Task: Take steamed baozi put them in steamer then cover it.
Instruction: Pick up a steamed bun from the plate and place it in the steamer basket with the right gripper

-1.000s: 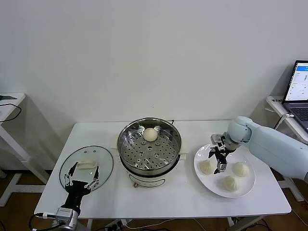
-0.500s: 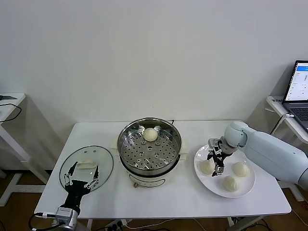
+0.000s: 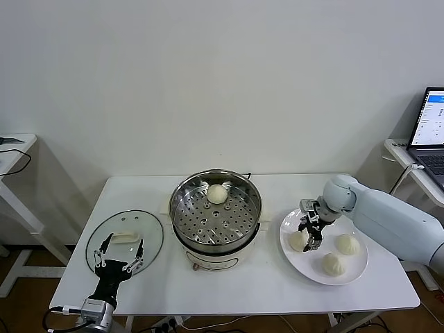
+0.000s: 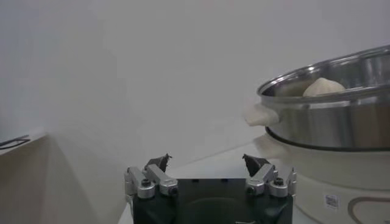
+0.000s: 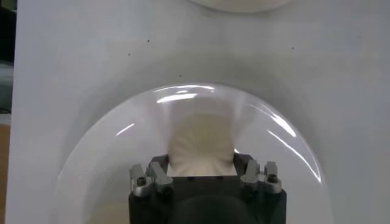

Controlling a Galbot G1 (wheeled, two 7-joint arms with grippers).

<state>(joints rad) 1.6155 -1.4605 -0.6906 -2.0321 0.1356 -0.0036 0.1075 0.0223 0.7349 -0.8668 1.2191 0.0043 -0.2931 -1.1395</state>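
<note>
My right gripper (image 3: 310, 238) is down on the white plate (image 3: 356, 272), its jaws closed on the sides of the leftmost baozi (image 3: 297, 241). In the right wrist view this baozi (image 5: 201, 139) fills the gap between the fingers of the gripper (image 5: 201, 161) and still rests on the plate (image 5: 109, 152). Two more baozi (image 3: 347, 243) (image 3: 332, 263) lie on the plate. One baozi (image 3: 217, 193) sits on the perforated tray of the steel steamer (image 3: 182, 202) at the table's middle; it also shows in the left wrist view (image 4: 323, 87). My left gripper (image 3: 118, 258) is open and idle at the front left.
The glass lid (image 3: 147, 232) with a white handle lies flat on the table left of the steamer, just beyond my left gripper (image 4: 207, 161). A laptop (image 3: 431, 132) stands on a side table at the far right. Another small table stands at the far left.
My right gripper moved left and down onto the leftmost baozi on the plate and has settled around it. The left arm has not moved.
</note>
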